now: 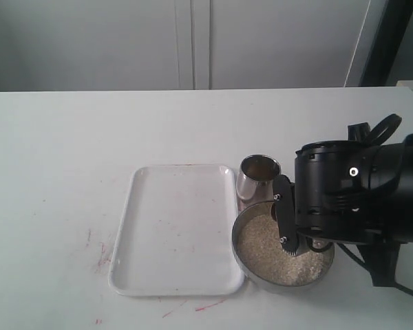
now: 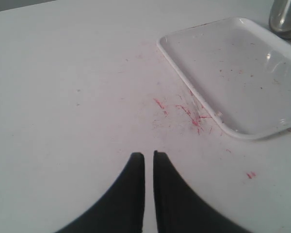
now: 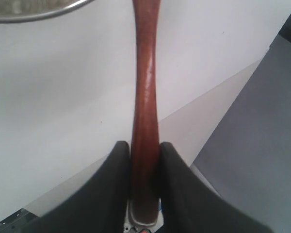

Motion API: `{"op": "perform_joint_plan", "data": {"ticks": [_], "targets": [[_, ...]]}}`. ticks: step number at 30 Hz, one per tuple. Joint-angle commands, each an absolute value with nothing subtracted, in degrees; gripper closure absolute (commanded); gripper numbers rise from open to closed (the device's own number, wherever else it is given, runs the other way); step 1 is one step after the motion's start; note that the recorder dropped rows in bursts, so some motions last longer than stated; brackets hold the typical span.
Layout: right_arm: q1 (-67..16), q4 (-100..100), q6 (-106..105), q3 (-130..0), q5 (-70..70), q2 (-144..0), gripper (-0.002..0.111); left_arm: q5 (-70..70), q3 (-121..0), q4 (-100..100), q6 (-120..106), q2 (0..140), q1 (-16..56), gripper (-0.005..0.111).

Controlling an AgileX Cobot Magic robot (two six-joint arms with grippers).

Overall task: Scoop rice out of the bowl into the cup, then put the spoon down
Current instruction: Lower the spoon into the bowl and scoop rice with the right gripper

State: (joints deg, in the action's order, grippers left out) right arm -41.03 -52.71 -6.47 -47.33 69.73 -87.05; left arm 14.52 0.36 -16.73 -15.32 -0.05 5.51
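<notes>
In the exterior view, the bowl [image 1: 283, 252] sits close to the near edge of the white table [image 1: 69, 151], right of the middle, with the rice [image 1: 265, 253] filling much of it. The cup [image 1: 257, 177] stands upright just behind the bowl, beside the far right corner of a white tray [image 1: 172, 230] that lies flat and bare. The right arm [image 1: 351, 196] reaches in from the right edge, its bulky black wrist hanging over the bowl's right side and hiding part of the rim. We cannot make out the spoon's head here.

In the left wrist view, the left gripper [image 2: 149, 156] hangs above bare table, its 2 jaws drawn nearly together with only a thin slit between them and nothing held. Red marks [image 2: 194, 116] streak the table beside the tray's near corner, and the cup's base shows past the tray.

In the right wrist view, the right gripper [image 3: 144, 145] is clamped on the spoon [image 3: 145, 92], the 2 jaws pressing the handle's lower end from either side. The handle runs straight away from the wrist, passing beside the bowl's rim.
</notes>
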Motion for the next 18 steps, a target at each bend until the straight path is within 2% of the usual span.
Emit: {"op": "perform_joint_plan", "data": {"ticks": [1,18], "targets": [[-41.11,-53.62,-5.4,-47.22,69.96,-86.94,0.108,14.58,0.0,-17.14,-15.21,0.0,5.91,0.092],[-41.11,-50.2,-3.85,-47.22,69.07,-90.71,0.108,14.58,0.0,-17.14,-15.21,0.0,5.91,0.092]]}}
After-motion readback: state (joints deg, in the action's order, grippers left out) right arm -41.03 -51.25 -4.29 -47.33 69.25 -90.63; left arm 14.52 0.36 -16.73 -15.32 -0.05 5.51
